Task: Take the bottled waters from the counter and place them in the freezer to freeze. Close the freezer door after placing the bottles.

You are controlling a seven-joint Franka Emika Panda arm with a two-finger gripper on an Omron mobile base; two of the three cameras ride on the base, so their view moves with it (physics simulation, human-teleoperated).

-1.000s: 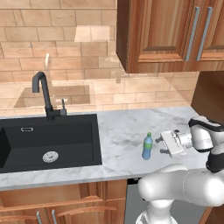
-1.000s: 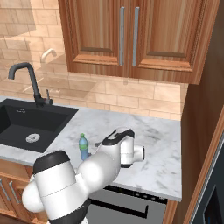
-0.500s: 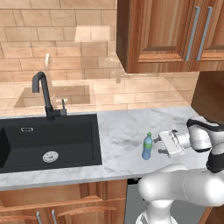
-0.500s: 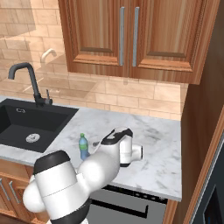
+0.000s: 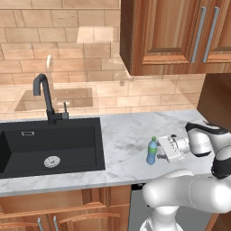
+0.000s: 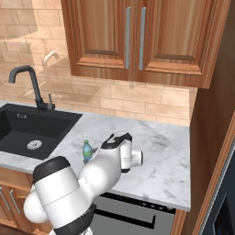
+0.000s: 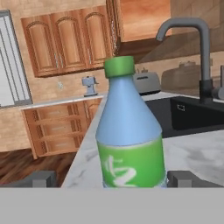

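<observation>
Progress: nothing was in the freezer yet, as far as the views showed; the pale blue bottle [image 5: 152, 150] stood on the counter [image 5: 126, 135], not yet gripped.
Left to do: grasp this bottle, carry it to the freezer, fetch the second bottle, then shut the door (that was my reading, judged from one bottle on the marble and no freezer interior in sight).
Gripper: the gripper [image 5: 166, 149] was level with the bottle, fingers spread wide; in the hand view a dark fingertip [image 7: 41, 178] sat on each side of the bottle's label with a clear gap on the left but almost none on the right, so nothing was pinched.
Bottle location: on the marble to the right of the black sink [image 5: 49, 142], near the counter's front edge; the right base view caught it at [image 6: 86, 151], just beside the arm's wrist.
Bottle pose: upright, long axis vertical, green cap [image 7: 119, 66] pointing straight up, green label facing the hand camera.
Approach: the hand came in sideways, along the counter towards the sink.
Second bottle: I couldn't place it.
</observation>
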